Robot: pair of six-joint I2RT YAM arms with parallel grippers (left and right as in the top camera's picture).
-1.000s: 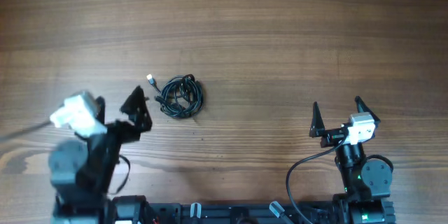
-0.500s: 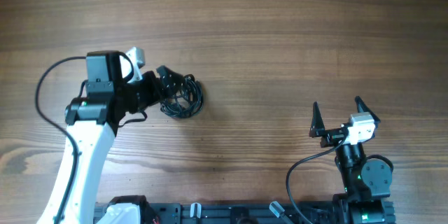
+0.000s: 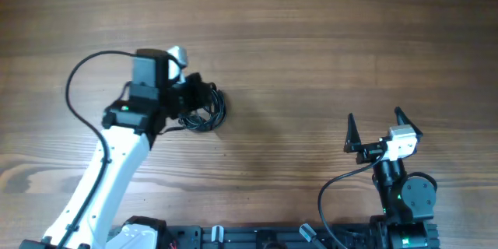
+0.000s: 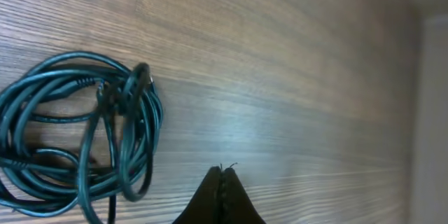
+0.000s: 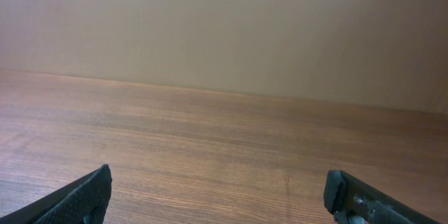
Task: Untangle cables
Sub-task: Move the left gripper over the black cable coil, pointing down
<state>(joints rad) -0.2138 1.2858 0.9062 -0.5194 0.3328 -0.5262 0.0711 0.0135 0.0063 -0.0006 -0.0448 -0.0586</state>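
Wooden table (image 3: 311,47) bears the cables (image 3: 204,109), one knotted coil left of centre; nothing separated yet. Left fingers (image 4: 212,194) pinched together beside it, apparently empty; right fingers (image 5: 84,197) wide, far off.

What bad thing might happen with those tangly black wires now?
The left gripper looks shut beside the cables, not on them, so it may lift away empty. If it does snag a strand, the whole coiled bundle might drag along or knot tighter, since the right gripper sits open, far away, holding nothing down.
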